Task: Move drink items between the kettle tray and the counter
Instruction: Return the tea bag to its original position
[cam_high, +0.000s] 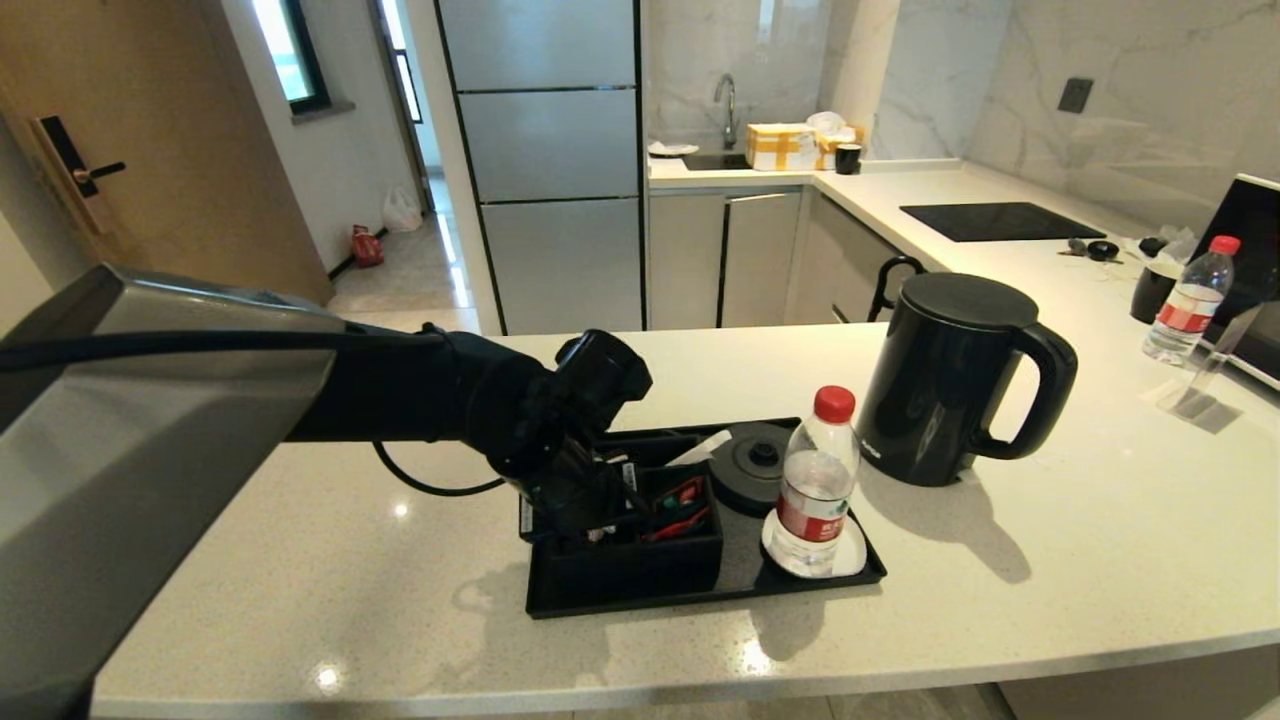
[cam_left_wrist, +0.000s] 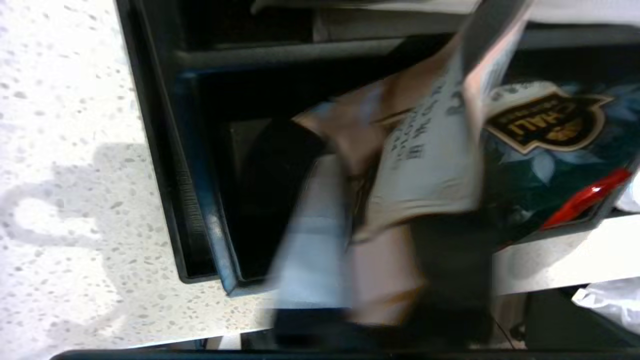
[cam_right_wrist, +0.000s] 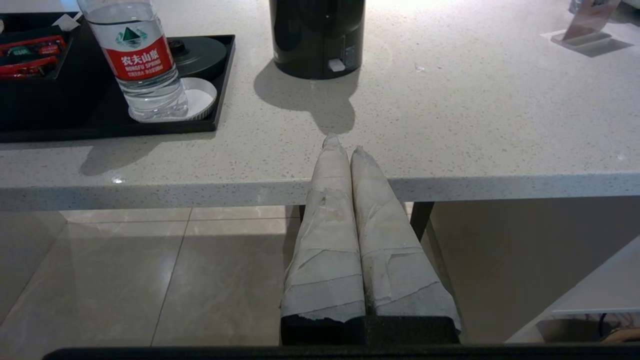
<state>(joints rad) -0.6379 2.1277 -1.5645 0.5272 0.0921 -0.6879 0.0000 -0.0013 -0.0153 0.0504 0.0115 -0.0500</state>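
Our left arm (cam_high: 250, 390) wears a brushed silver-grey shell at its upper link and matte black housing toward the wrist, with a black cable running along the top and looping underneath. On our right gripper (cam_right_wrist: 342, 147), both tapered fingers (cam_right_wrist: 325, 240) are wrapped in creased off-white tape above a black base.

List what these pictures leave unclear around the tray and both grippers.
- Left gripper: in the head view its own wrist hides the jaws down in the tray compartments; open or shut cannot be told.
- Pale pink sachet: left wrist view, blurred; print unreadable, grip unclear.
- Kettle: right wrist view, cut off by the top edge.
- Right gripper: absent from the head view; jaws shut, tips showing past the counter edge in the right wrist view.
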